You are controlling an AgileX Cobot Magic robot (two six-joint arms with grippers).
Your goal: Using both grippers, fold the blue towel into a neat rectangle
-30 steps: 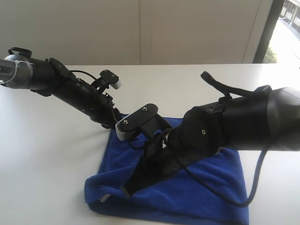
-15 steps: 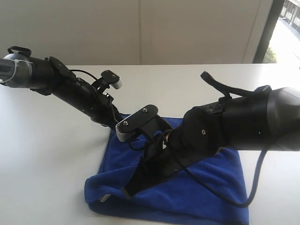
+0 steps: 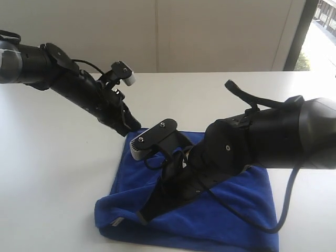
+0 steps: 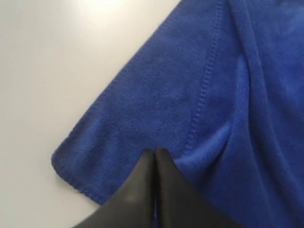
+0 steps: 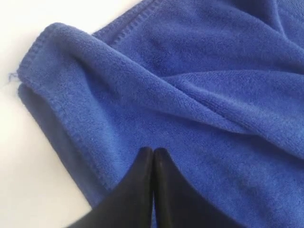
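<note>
Left gripper [image 4: 155, 152] closed at the blue towel's [image 4: 199, 85] far left corner, right gripper [image 5: 153, 152] closed over its bunched near left fold, I am placed, I judge, to tidy that side.

Left of the blue towel [image 3: 231, 210], as the exterior view shows it, the tabletop [image 3: 52, 173] lies bare and you can pass freely. Above the towel's middle, the right arm [image 3: 262, 142] and its looping cable [image 3: 283, 210] block your way. The right gripper [image 3: 143, 215], jaws pressed together, slants down onto the towel's bunched near-left edge. The left gripper [image 3: 134, 126], jaws together, crowds the towel's far-left corner. Beyond the towel, open tabletop runs to the wall [image 3: 210, 31].
</note>
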